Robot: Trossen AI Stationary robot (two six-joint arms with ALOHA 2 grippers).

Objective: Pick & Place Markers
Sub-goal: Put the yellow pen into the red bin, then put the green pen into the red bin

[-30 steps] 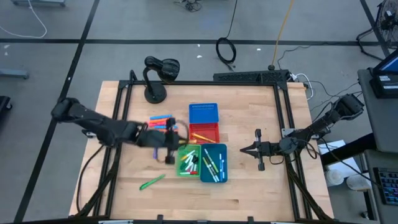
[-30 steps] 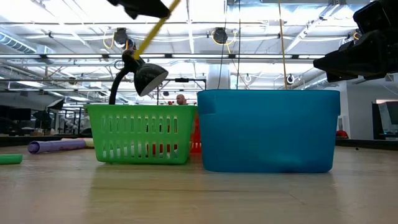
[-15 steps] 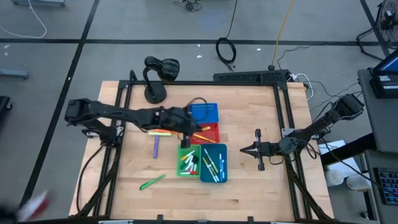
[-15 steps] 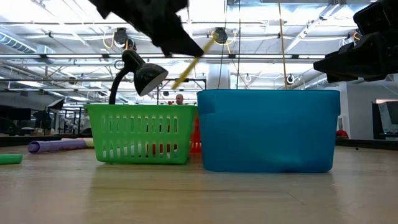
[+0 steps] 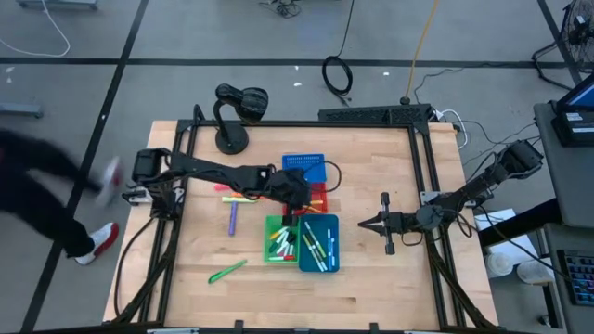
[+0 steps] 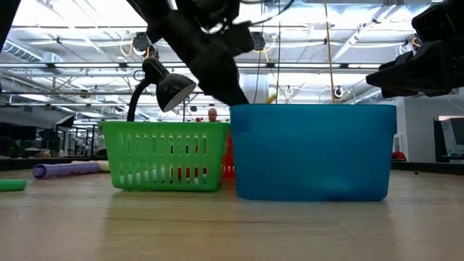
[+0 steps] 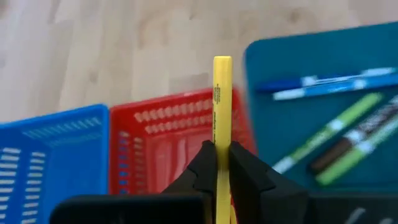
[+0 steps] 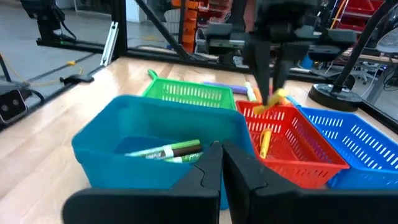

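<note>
Marker (image 7: 222, 106), yellow, clamped upright in left end effector (image 7: 222, 163).

We can read no text; the yellow marker (image 7: 222, 118) seems to carry small print, too blurred.

L arm reaches from its base at the table's 9 o'clock edge across toward centre, stretched long and low. L gripper (image 5: 299, 192) sits just past centre, toward 3 o'clock; fingers (image 7: 205, 167) pinched tight, w/ a thin yellow stick clamped between them. R arm comes in from the 3 o'clock edge, elbow bent back toward 2 o'clock. R gripper (image 5: 365, 223) hangs at approx 3 o'clock, pointing toward 9 o'clock, fingers (image 8: 208, 165) together, holding nothing.
</note>
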